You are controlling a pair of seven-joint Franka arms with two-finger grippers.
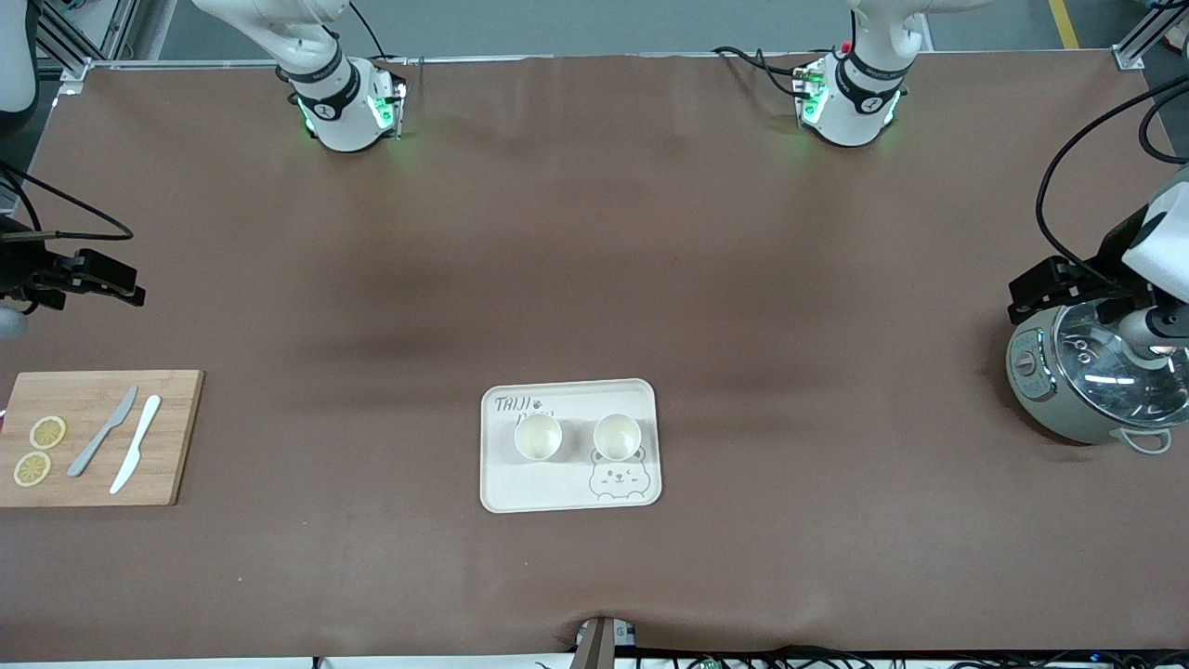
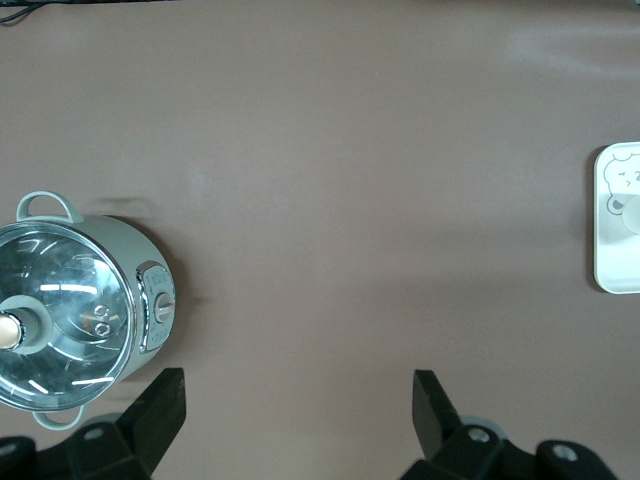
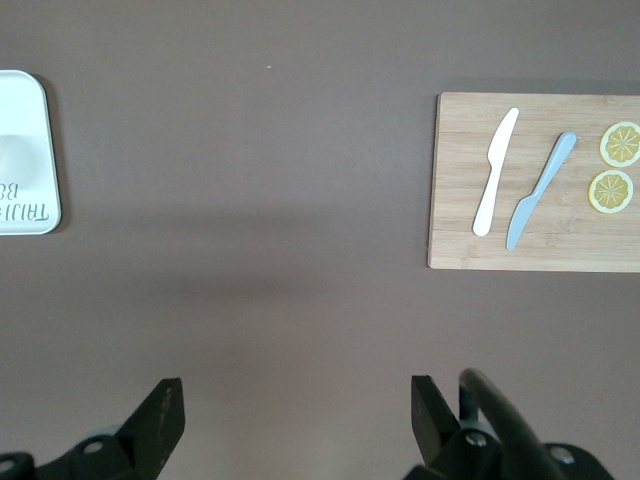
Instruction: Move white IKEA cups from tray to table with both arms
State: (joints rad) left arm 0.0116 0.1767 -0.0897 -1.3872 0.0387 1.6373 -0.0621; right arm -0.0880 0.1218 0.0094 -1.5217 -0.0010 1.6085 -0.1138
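The brown cloth-covered tabletop (image 1: 594, 232) carries everything, its broad middle bare, which leaves room to set cups down on either side of the tray. The two white jointed arms are spread to the tabletop's ends and wait there, so neither blocks the centre. The grey-green cooking pot with a glass lid (image 1: 1096, 381) stands at the left arm's end of the tabletop; the left gripper (image 2: 300, 405) hangs above the cloth just beside it, jaws spread wide and holding nothing. The bamboo cutting board (image 1: 97, 437) lies at the right arm's end, bearing a grey knife (image 1: 102, 431), a white knife (image 1: 136, 443) and two lemon slices (image 1: 39, 450). The right gripper (image 3: 297, 410) hovers above bare cloth near that board, likewise wide apart and empty.

The cream rounded-corner tray printed with a bear face (image 1: 568, 494) sits midway between the arms, so each arm can likely reach one cup. The two small off-white handleless cups (image 1: 537, 437) (image 1: 617, 437) stand upright in it, side by side and apart, one toward each arm. Neither has yet been moved.
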